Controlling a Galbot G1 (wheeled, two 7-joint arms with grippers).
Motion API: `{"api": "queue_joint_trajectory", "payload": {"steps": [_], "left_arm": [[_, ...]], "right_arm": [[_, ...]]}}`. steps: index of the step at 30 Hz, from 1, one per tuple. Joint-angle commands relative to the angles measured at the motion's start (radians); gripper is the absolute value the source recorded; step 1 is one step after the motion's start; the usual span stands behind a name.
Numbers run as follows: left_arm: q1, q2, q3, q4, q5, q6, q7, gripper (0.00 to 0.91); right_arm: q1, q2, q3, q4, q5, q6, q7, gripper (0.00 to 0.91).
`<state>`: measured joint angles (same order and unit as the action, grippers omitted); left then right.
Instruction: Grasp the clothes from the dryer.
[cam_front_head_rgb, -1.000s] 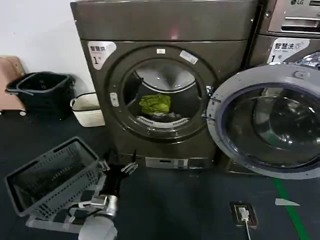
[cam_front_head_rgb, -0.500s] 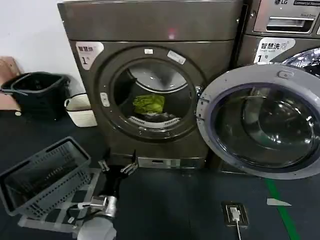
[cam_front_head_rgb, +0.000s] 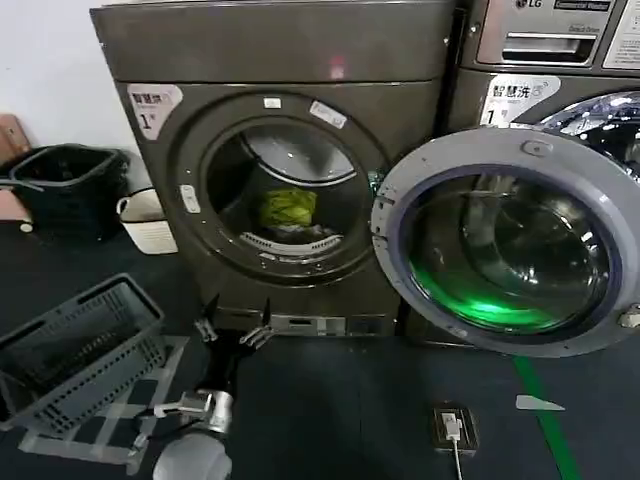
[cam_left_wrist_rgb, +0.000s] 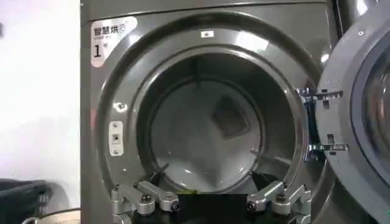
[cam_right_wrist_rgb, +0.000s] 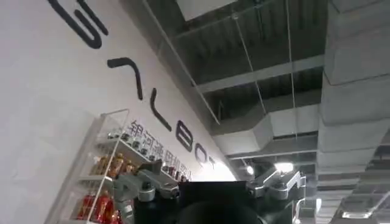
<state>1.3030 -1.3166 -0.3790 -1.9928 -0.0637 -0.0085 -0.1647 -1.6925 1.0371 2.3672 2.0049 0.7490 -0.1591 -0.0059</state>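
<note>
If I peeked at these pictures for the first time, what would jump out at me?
The big bronze-grey dryer with its round door swung wide open to the right, green light glowing on the glass. Inside the drum sits a small lime-green cloth on a white and dark piece. In front, low near the floor, the left pincer waits open, pointing at the drum, and a grey plastic basket stands to its left.

Place: a laundry room set up in a robot lab.
Signs: numbered dryer beside LG machine, laundry baskets, taped floor, exposed ceiling ducts.
</note>
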Motion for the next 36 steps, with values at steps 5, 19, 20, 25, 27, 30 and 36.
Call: {"api": "queue_joint_trajectory", "payload": {"steps": [5,19,20,25,27,30,36], "left_arm": [[-0.008,-0.003,0.003,0.011,0.0,-0.002,0.003,0.907],[-0.015,0.0,0.004,0.014,-0.002,-0.002,0.007,0.907],[-0.014,0.0,0.003,0.013,-0.001,-0.002,0.008,0.907],[-0.009,0.002,0.001,0.009,-0.001,-0.001,0.008,0.907],[-0.008,0.001,0.001,0.007,0.0,-0.001,0.007,0.907],[-0.005,0.001,0.001,0.004,0.001,0.0,0.008,0.907],[0.003,0.0,-0.002,-0.003,0.003,0.0,0.008,0.907]], "right_arm": [[-0.002,-0.002,0.006,0.001,0.004,0.006,0.001,0.907],[-0.002,0.002,0.001,0.004,0.0,0.006,0.0,0.907],[-0.001,0.001,0.001,0.004,0.0,0.006,0.0,0.907],[0.0,0.001,-0.003,0.004,-0.001,0.006,0.0,0.907],[0.0,0.001,-0.004,0.004,-0.001,0.007,-0.001,0.907],[0.0,0.001,-0.005,0.005,-0.001,0.007,-0.002,0.907],[0.0,0.0,-0.007,0.004,0.0,0.009,-0.003,0.907]]}}
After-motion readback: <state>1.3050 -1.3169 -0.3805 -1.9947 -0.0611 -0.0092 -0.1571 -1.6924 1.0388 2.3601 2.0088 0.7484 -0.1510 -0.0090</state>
